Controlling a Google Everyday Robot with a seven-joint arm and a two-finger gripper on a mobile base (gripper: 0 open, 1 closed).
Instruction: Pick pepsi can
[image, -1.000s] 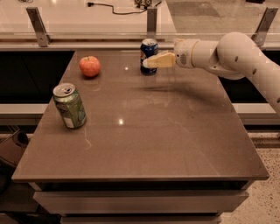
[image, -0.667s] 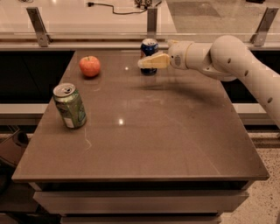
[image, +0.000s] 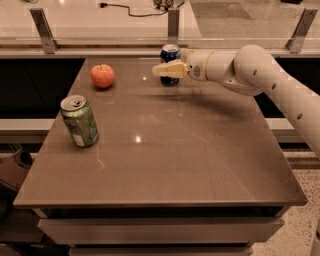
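Observation:
The pepsi can, blue with a silver top, stands upright at the far middle of the brown table. My gripper reaches in from the right at the can's height and is open. Its pale yellow near finger lies across the front of the can's body, with its tip just past the can's left side. The far finger is hidden behind the can. The can rests on the table.
A red apple sits at the far left of the table. A green can with a pale label stands upright near the left edge. A glass rail with metal posts runs behind the table's far edge.
My gripper has moved left, so the near finger now reaches across the front of the pepsi can. The can, the apple and the green can have not moved.

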